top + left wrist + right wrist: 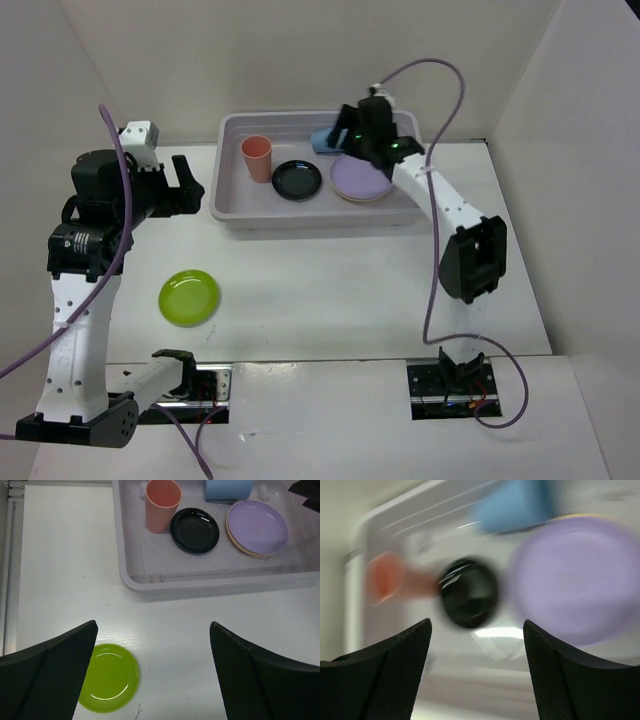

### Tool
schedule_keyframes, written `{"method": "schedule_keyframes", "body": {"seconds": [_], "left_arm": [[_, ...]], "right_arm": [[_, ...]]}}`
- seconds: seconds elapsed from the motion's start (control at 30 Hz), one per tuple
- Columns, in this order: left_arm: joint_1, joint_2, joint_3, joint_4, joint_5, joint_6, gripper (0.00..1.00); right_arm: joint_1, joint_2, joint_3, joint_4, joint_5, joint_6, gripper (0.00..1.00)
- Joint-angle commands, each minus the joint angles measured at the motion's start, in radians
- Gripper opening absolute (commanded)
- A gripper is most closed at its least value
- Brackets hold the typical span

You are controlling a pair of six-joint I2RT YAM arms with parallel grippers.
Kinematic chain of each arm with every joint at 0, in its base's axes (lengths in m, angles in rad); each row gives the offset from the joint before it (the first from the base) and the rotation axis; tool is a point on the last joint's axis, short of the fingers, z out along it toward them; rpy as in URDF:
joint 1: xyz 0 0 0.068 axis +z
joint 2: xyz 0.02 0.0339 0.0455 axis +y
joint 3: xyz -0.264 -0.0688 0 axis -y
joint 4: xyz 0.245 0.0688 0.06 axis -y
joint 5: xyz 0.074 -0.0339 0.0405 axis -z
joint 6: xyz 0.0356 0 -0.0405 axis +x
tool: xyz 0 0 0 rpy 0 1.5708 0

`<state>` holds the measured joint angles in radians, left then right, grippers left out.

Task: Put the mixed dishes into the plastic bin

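Left gripper (153, 625) gapes wide and empty over table (60, 555) near lime green plate (109, 677); right gripper (477, 625), likewise spread and empty, hangs above plastic bin (300, 218).

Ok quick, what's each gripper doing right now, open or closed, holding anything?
Left gripper: open, holding nothing.
Right gripper: open, holding nothing.

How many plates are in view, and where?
4: black plate and lavender plate in the bin, pale orange plate under the lavender, lime green plate on the table. Others may hide beneath.
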<state>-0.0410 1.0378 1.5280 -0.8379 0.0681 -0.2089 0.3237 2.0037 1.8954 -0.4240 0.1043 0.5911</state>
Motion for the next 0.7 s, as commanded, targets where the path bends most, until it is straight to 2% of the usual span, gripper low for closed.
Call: {"method": "schedule_keyframes", "body": {"seconds": [0.0,0.1,0.13,0.2,0.23,0.37,0.4,0.57,0.67], "left_arm": [[-0.002,-0.016,0.044,0.017,-0.04,0.011,0.99],[-0.002,-0.016,0.044,0.006,-0.051,0.011,0.99],[-0.002,-0.027,0.053,0.006,-0.062,0.011,0.99],[-0.002,-0.027,0.054,0.006,-0.074,0.02,0.99],[-0.002,-0.036,0.054,0.006,-0.074,0.02,0.99],[-0.002,-0.045,0.054,0.006,-0.074,0.02,0.99],[-0.002,-0.045,0.054,0.006,-0.074,0.02,0.99],[-0.002,-0.065,0.054,0.006,-0.065,0.011,0.99],[-0.002,-0.076,0.054,-0.004,-0.065,0.011,0.99]], "right_arm": [[0.255,-0.193,-0.097,0.079,-0.029,-0.047,0.79],[0.386,-0.255,-0.309,0.195,-0.107,0.024,0.77],[0.481,-0.282,-0.422,0.274,-0.129,0.048,0.76],[0.589,-0.283,-0.523,0.32,-0.117,0.113,0.74],[0.689,-0.249,-0.538,0.32,-0.095,0.133,0.73],[0.851,-0.114,-0.523,0.355,-0.048,0.191,0.72],[0.868,-0.087,-0.512,0.367,-0.048,0.202,0.69],[0.916,0.114,-0.395,0.41,-0.078,0.249,0.66],[0.916,0.17,-0.369,0.456,-0.078,0.303,0.63]]}}
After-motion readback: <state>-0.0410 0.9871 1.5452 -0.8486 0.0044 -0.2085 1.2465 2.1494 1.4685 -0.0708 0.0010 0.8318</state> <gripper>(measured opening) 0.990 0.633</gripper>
